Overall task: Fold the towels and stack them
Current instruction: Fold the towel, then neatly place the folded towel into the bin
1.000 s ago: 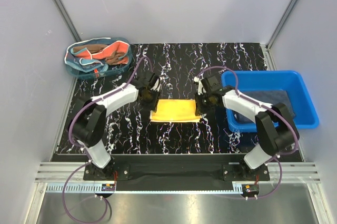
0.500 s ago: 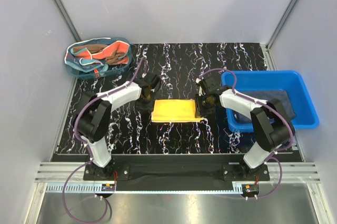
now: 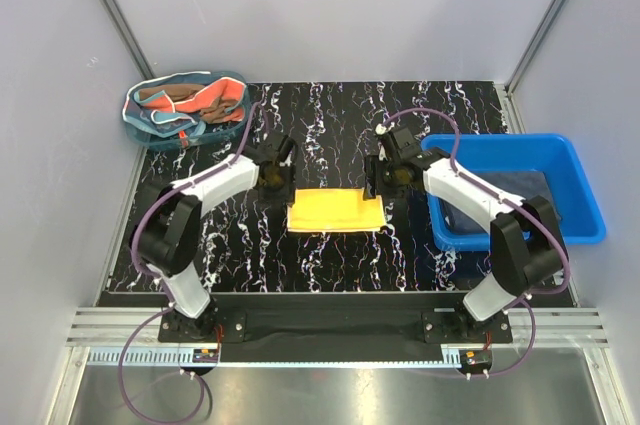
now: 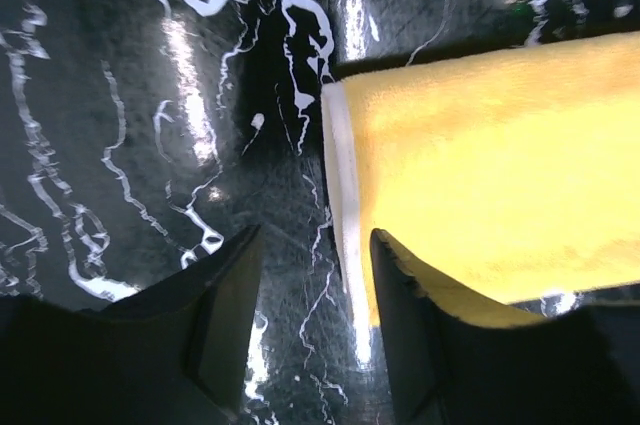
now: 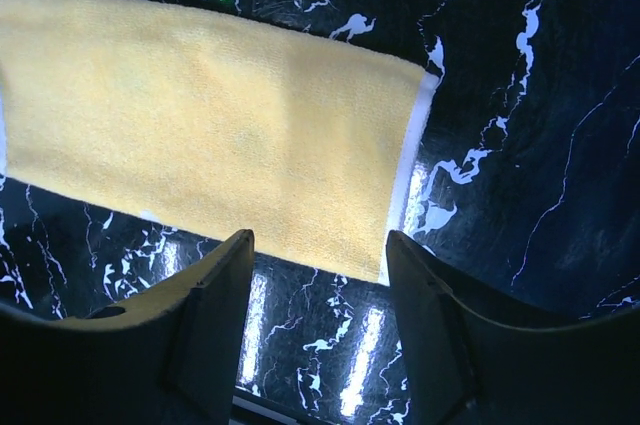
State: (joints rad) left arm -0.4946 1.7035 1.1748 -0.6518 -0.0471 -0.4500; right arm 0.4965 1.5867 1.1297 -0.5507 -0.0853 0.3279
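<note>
No text, label, brand, number or sign is legible in any view.

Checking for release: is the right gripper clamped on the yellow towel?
No, the right gripper has its fingers wide apart and the yellow towel lies flat beneath.

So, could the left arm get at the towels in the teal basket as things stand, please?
Probably yes: the left gripper is open, the towels lie exposed in the open-topped basket, and nothing stands between them.
</note>
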